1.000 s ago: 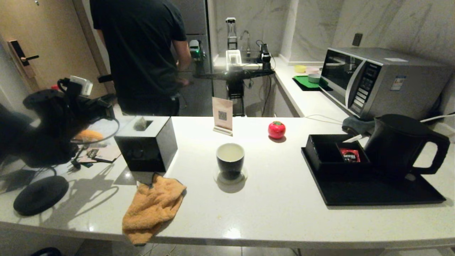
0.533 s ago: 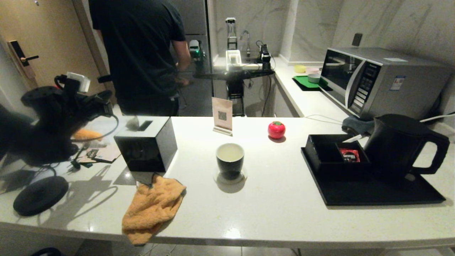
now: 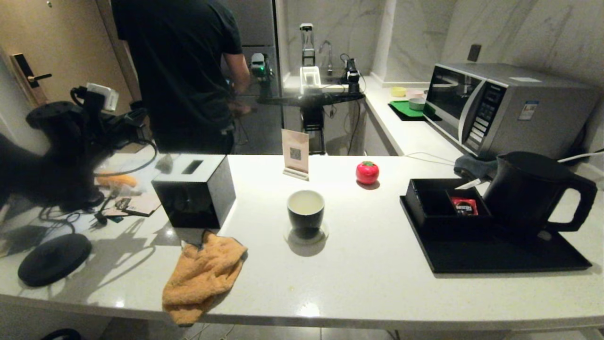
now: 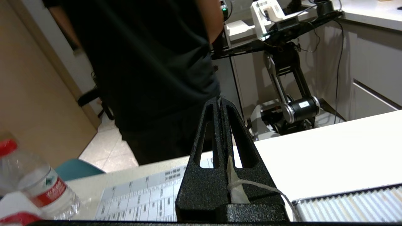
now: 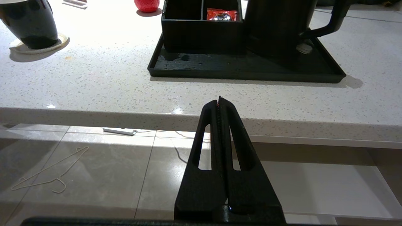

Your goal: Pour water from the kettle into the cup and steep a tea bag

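Left gripper (image 4: 220, 103) has its jaws clamped on a tea bag (image 4: 234, 185), up over the surface's (image 3: 377, 283) left end. Right gripper (image 5: 219, 102) hangs below the edge, jaws closed, empty.

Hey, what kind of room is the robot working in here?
Most likely a small kitchen or kitchenette, perhaps in a flat or hotel suite: a microwave stands on a side counter, a tap at the back, and a kettle waits on a tray.

We are seeing the matte black kettle (image 3: 528, 191) standing upright on the black tray (image 3: 495, 257), handle facing right, well apart from the glossy black, white-lined cup (image 3: 306, 213) sitting mid-counter.
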Controlling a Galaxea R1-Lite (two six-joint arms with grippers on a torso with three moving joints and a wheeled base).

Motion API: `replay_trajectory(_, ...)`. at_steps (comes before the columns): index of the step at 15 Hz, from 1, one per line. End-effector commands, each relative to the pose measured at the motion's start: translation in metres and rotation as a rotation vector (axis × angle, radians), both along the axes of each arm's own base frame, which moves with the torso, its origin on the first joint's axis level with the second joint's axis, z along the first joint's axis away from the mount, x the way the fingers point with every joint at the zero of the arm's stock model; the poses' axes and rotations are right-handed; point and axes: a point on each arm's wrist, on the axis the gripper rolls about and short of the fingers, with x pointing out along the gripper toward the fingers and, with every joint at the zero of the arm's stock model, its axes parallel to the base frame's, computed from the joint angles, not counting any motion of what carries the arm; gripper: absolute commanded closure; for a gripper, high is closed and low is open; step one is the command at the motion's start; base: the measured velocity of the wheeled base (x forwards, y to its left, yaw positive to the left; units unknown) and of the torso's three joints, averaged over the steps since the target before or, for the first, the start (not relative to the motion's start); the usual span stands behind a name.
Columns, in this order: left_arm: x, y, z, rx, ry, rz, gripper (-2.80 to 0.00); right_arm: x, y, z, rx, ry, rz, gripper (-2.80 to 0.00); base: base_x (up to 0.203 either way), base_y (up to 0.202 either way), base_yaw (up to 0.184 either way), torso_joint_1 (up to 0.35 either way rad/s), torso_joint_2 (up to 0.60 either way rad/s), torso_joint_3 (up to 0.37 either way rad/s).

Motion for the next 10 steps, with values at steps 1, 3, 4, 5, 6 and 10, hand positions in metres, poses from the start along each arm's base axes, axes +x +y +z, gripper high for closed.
replay_trajectory(1, 0.003, -0.001, 0.013, 0.017, -0.031, -0.004, 0.0, 0.0, 0.0, 0.0, -0.001, 0.002, 0.001, 0.0, 0.0, 0.0, 0.0, 0.0, 0.0, 0.0)
replay_trajectory(3, 0.006, -0.002, 0.021, 0.02, -0.039, -0.008, 0.0, 0.0, 0.0, 0.0, -0.001, 0.002, 0.001, 0.0, 0.0, 0.0, 0.0, 0.0, 0.0, 0.0)
replay_trajectory(4, 0.007, -0.003, 0.024, 0.02, -0.039, -0.011, 0.0, 0.0, 0.0, 0.0, -0.001, 0.002, 0.001, 0.0, 0.0, 0.0, 0.0, 0.0, 0.0, 0.0)
replay_trajectory(5, 0.009, -0.006, 0.026, 0.019, -0.037, -0.018, 0.0, 0.0, 0.0, 0.0, -0.001, 0.002, 0.001, 0.0, 0.0, 0.0, 0.0, 0.0, 0.0, 0.0)
replay_trajectory(6, 0.01, -0.009, 0.028, 0.018, -0.035, -0.026, 0.0, 0.0, 0.0, 0.0, -0.001, 0.002, 0.001, 0.0, 0.0, 0.0, 0.0, 0.0, 0.0, 0.0)
replay_trajectory(10, 0.012, -0.016, 0.031, 0.017, -0.013, -0.075, 0.0, 0.0, 0.0, 0.0, -0.001, 0.002, 0.001, 0.0, 0.0, 0.0, 0.0, 0.0, 0.0, 0.0)
